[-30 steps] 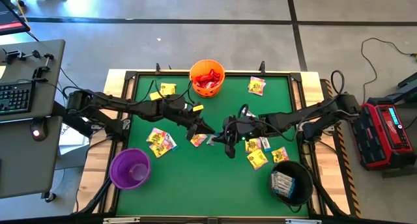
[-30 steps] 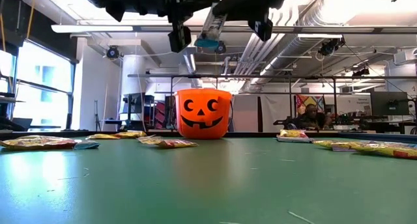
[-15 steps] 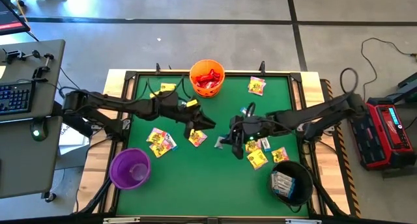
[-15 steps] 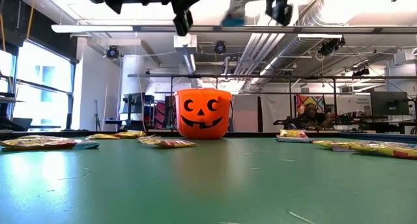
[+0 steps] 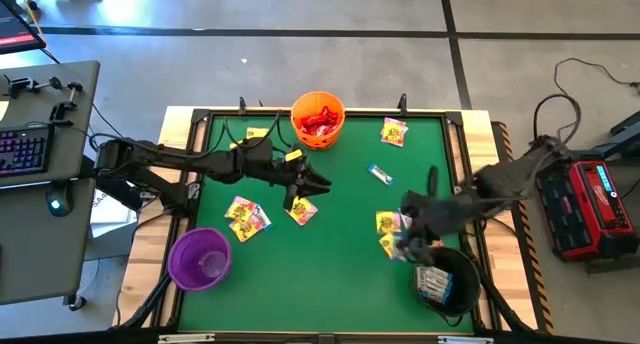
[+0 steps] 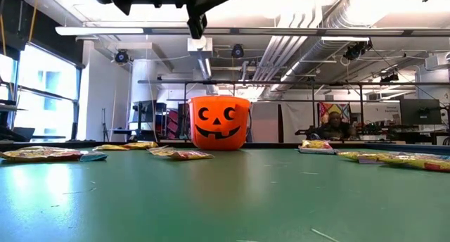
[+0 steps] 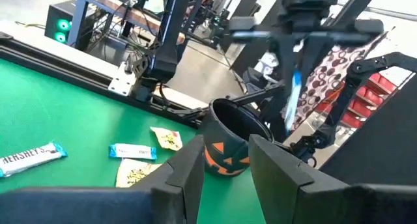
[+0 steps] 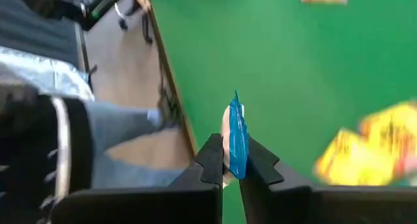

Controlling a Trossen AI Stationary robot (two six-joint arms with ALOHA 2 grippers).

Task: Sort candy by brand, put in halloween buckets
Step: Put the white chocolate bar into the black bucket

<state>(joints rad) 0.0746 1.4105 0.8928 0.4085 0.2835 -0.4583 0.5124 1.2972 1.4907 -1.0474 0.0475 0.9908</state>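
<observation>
Pinching flat blue crinkly packet [image 8: 236, 136]: right pincer [image 8: 229, 165] | left pincer [image 7: 225, 165] released

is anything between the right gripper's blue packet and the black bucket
Nothing visible. The right gripper, shut on the white-blue candy, hangs just beside the black bucket rim, with only open space between them.

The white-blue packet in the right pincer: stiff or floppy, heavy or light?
The white-blue packet stands edge-up, unsagging, in the shut right pincer: probably fairly stiff. It looks thin and small: likely light. The glossy wrapper may slip.
</observation>
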